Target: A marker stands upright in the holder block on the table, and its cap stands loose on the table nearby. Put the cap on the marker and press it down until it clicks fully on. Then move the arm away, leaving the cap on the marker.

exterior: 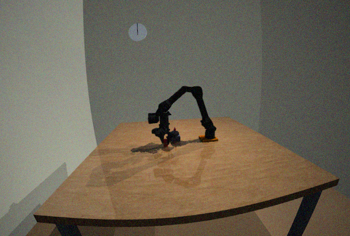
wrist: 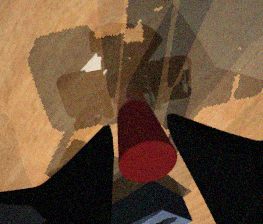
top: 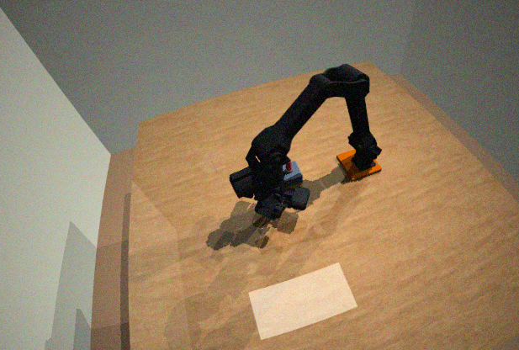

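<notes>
You've got the cap (exterior: 165, 142) (wrist: 147, 161) standing between your gripper's fingertips (exterior: 164, 144), fingers part-spread, nothing pinched yet. In the top view the holder block (top: 293, 172) is at about 1 o'clock from the gripper, with the marker (top: 288, 167) upright. Watch the centring tbh: if one finger lands first, it could shove or tip the cap, and a crooked grip might jam on the marker.

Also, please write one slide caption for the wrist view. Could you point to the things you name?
Open jaws stand on both sides of the upright red cap (wrist: 147, 161), with the holder block (wrist: 164, 218) partly visible below.
</notes>
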### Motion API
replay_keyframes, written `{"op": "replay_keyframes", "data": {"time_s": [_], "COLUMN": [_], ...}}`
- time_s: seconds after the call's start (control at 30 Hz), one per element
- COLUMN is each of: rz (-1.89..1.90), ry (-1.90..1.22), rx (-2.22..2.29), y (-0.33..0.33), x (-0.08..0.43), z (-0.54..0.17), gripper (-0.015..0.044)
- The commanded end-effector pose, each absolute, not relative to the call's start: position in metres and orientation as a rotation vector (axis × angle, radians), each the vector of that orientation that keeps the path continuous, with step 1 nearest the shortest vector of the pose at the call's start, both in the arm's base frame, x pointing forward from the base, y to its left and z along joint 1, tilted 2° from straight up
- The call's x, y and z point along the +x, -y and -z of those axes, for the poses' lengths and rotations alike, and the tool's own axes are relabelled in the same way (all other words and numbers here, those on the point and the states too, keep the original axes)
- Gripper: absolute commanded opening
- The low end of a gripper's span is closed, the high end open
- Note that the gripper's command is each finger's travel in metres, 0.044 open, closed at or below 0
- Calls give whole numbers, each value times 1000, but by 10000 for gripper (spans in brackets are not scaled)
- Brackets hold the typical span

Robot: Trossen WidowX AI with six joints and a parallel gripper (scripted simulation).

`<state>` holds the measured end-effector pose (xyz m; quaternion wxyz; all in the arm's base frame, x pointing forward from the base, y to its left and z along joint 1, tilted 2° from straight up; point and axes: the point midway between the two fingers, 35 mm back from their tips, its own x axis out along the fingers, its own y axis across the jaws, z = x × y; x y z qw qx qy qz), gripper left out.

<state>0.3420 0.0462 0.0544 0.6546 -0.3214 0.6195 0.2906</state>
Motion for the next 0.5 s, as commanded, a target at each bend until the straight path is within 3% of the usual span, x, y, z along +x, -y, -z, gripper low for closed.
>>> {"op": "replay_keyframes", "data": {"time_s": [0.0, 0.27, 0.37, 0.47], "rz": [-664, -664, -664, -664], "ry": [-1407, -1407, -1407, -1407], "rx": [-730, -730, -730, -730], "y": [-46, -46, -46, -46], "x": [341, 341, 341, 342], "z": [-52, -52, -56, -64], "gripper": [135, 82, 3, 0]}}
